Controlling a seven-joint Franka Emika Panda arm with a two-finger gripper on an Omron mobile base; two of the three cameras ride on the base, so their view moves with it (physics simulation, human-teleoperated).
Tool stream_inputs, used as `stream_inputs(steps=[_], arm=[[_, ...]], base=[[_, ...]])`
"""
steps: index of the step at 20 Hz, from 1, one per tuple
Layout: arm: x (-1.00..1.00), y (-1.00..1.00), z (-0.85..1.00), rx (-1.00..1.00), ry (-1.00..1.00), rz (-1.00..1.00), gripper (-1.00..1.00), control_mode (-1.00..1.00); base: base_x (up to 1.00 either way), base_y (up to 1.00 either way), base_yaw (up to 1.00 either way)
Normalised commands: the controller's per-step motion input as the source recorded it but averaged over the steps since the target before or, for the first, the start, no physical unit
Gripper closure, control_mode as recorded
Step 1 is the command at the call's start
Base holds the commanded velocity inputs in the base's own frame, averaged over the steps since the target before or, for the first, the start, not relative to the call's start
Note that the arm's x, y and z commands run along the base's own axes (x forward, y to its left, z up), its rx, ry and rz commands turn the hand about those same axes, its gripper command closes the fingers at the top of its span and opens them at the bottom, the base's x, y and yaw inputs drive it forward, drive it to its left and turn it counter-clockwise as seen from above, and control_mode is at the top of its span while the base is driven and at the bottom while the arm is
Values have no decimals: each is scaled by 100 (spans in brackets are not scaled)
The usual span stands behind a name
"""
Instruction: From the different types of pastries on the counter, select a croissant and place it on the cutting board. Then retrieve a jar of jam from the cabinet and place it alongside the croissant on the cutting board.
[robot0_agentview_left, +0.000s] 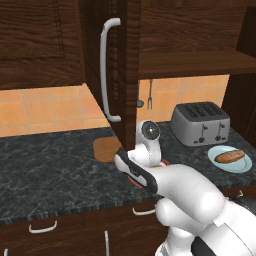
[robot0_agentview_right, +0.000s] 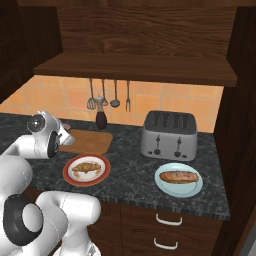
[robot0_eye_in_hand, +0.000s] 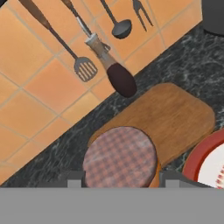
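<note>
Pincer (robot0_eye_in_hand: 120, 183) apparently clasping jar of jam (robot0_eye_in_hand: 119, 156), over cutting board (robot0_eye_in_hand: 175, 118).

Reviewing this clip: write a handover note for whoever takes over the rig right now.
Tool: shut on the jar of jam, above one end of the cutting board.
Croissant: on the red-rimmed plate, not on the board.
Cabinet: door open.
Done: jar is out of the cabinet.
Left: set the jar on the board, then put the croissant beside it.
</note>
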Motion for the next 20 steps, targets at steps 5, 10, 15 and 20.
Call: stream_inputs(steps=[5, 10, 15, 20], arm=[[0, 1, -15, 1, 1, 0, 100, -100], [2, 19, -14, 1, -6, -1, 100, -100], [0, 1, -19, 8, 2, 0, 100, -100], [0, -8, -19, 16, 3, 0, 100, -100]], base=[[0, 0, 0], [0, 0, 0], [0, 0, 0], [0, 0, 0]])
